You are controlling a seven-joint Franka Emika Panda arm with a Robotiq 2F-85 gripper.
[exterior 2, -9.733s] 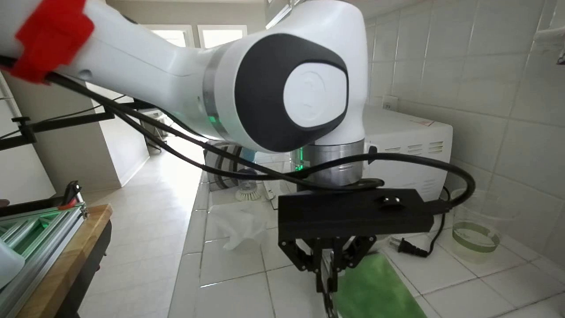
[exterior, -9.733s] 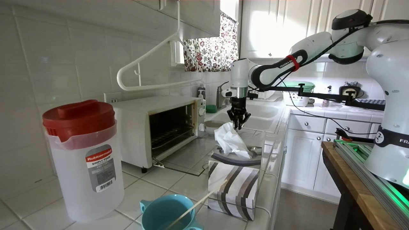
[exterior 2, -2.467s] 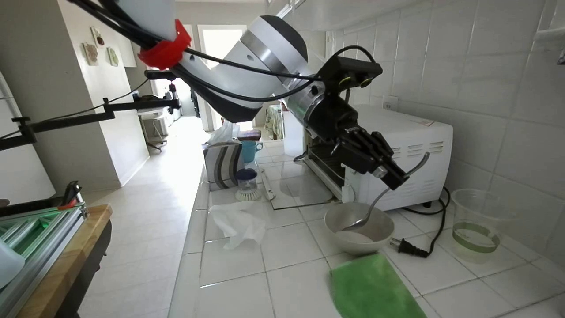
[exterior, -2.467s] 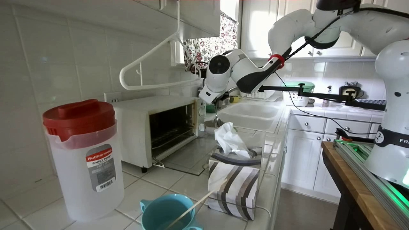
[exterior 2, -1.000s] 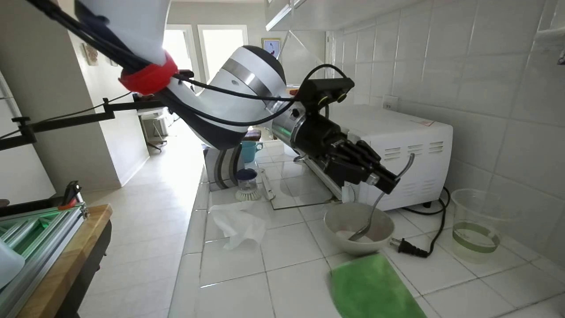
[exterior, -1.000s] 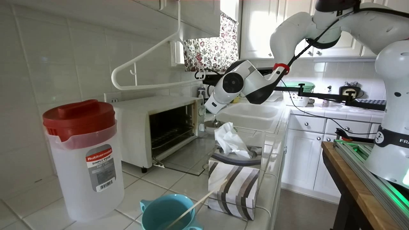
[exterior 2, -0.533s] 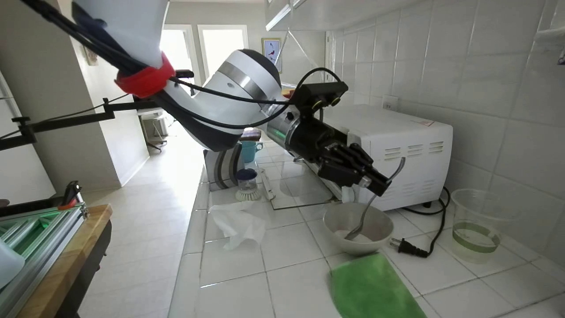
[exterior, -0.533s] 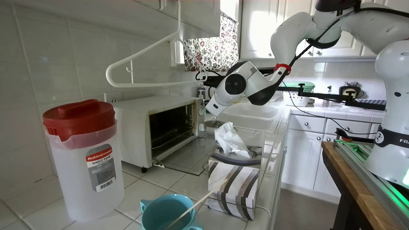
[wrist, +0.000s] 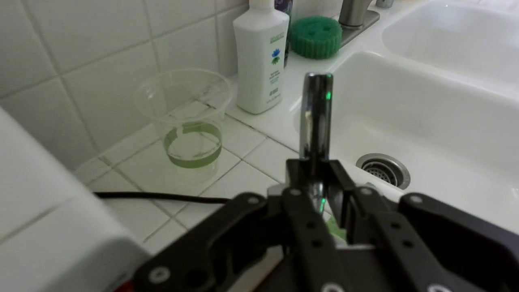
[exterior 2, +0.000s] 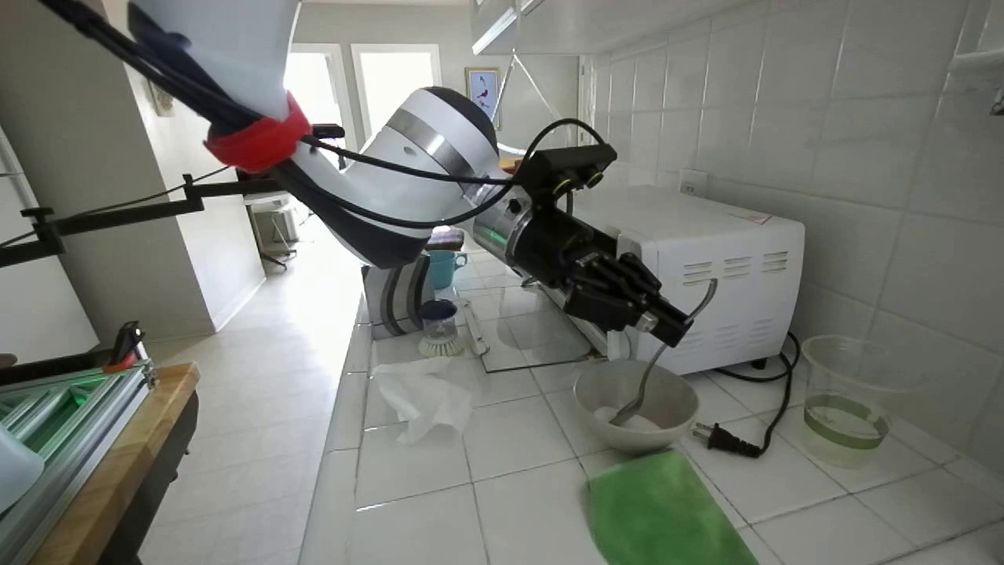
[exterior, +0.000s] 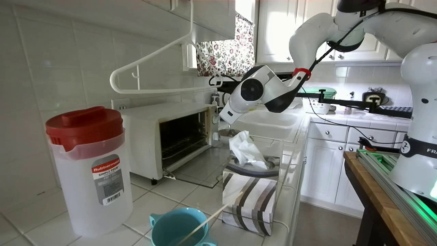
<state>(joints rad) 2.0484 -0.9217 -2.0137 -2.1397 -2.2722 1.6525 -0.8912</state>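
Claw (exterior 2: 684,322) is clamped on the spoon (exterior 2: 645,381), head down in the bowl (exterior 2: 680,422) on the counter (exterior 2: 518,510), so imo a sideways shove could twist something that skinny or slide the bowl.

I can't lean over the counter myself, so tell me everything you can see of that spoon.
The spoon looks like shiny metal, its long handle curving at the top end. The fingers grip the handle, holding it slanted, head down inside the pale bowl. Whether the head touches the bowl's bottom is unclear.
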